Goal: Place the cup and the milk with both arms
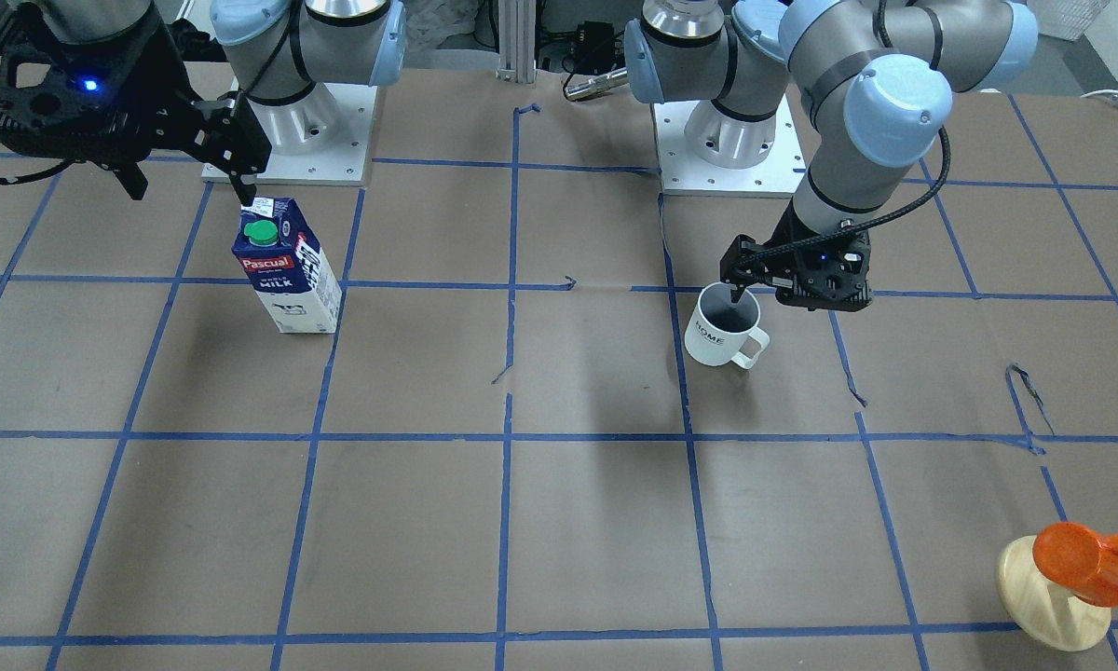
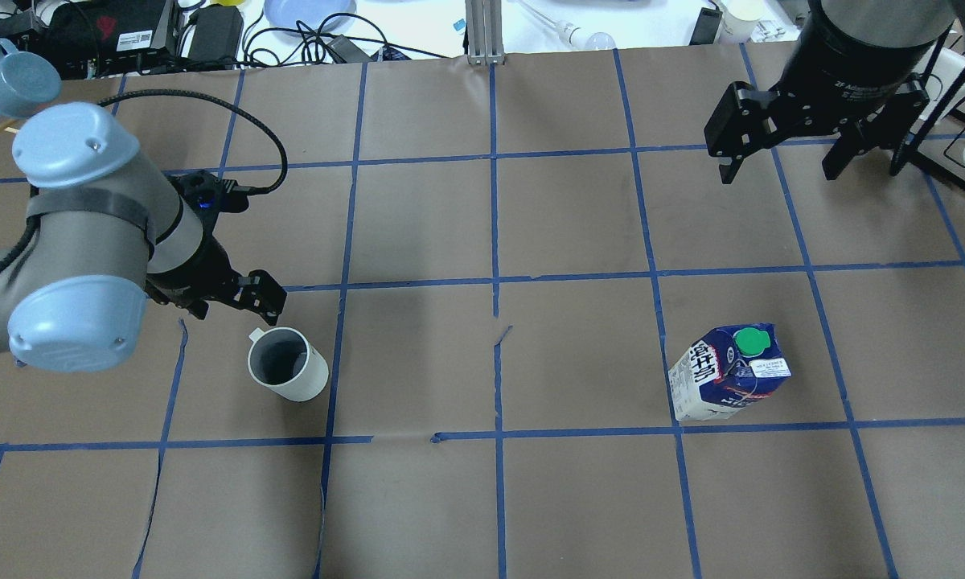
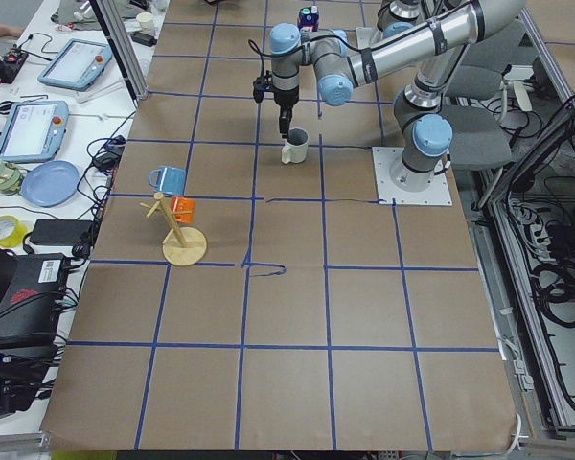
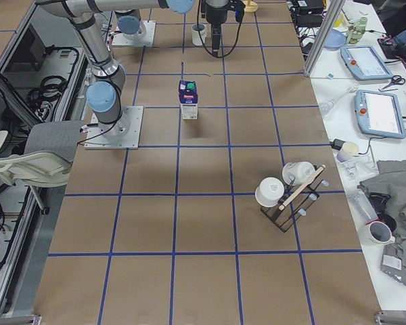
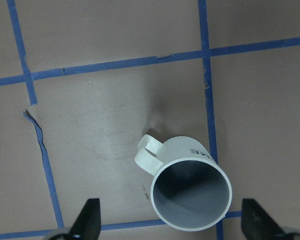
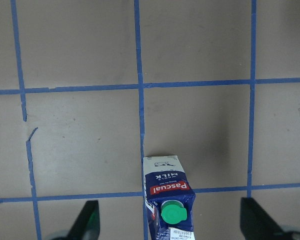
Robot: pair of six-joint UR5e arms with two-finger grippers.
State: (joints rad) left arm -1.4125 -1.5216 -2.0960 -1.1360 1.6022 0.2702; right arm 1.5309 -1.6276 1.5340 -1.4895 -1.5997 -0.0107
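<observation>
- Two objects stand apart on the brown paper-covered bench (image 2: 531, 225) with its blue tape grid. The white ceramic mug with a loop handle (image 2: 288, 366) is in the robot's left half and the blue-and-white gable-top milk carton with a green cap (image 2: 728, 374) in its right half. Both sit nearer the robot-side edge than the operators' edge.
- The left pincer (image 5: 172, 220) is spread wide and empty, low over the mug. Its wrist view shows the mug between the fingers, a little to one side. One finger could land on the rim or catch the handle on the way down, which would shove or tip the mug.
- The right pincer (image 2: 784, 165) is also released and holds nothing. It hangs high above the bench, towards the operators' edge from the carton.
- The carton is tall and narrow, so a finger touching one side first would likely topple it.
- A grip on the sloped gable may slide off, and a hard squeeze could buckle the card walls.
</observation>
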